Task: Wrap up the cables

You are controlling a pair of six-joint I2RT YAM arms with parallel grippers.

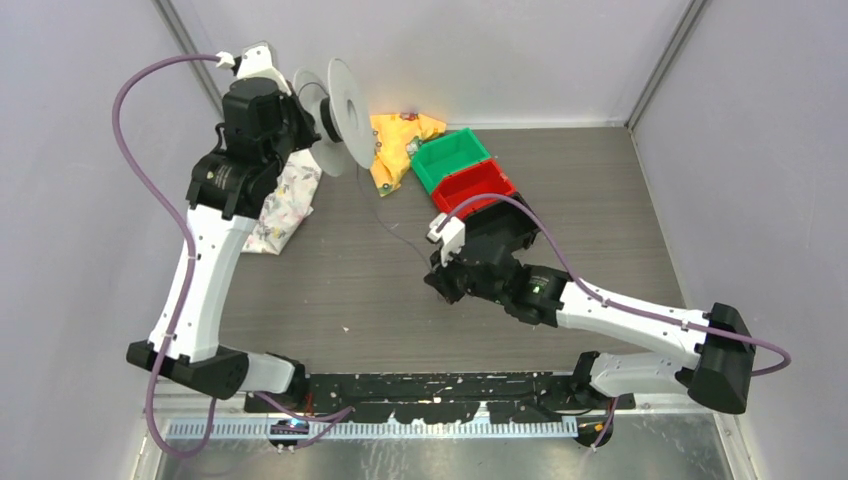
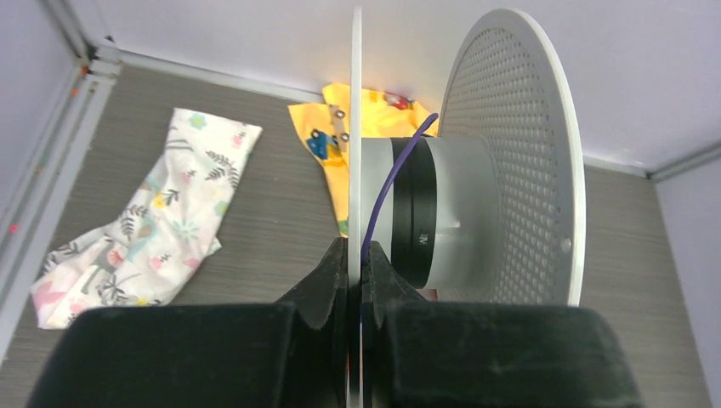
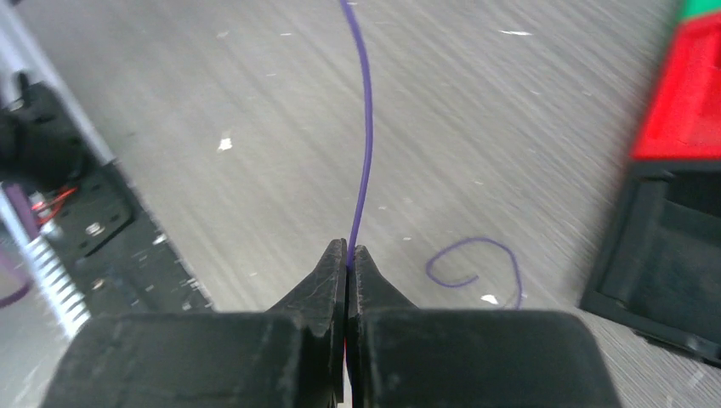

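A white spool (image 1: 345,110) with two wide flanges is held off the table at the back left. My left gripper (image 1: 312,112) is shut on its thin near flange (image 2: 354,127), and the purple cable (image 2: 393,174) runs from the hub down beside that flange into the jaws. The thin cable (image 1: 384,222) runs from the spool across the table to my right gripper (image 1: 437,283). In the right wrist view, that gripper (image 3: 349,252) is shut on the cable (image 3: 367,136). The cable's loose curled end (image 3: 476,255) lies on the table to its right.
A green bin (image 1: 452,158) and a red bin (image 1: 474,185) stand at the back middle, close to the right wrist. A yellow cloth (image 1: 400,140) lies just left of them, and a floral cloth (image 1: 285,205) under the left arm. Walls enclose the table.
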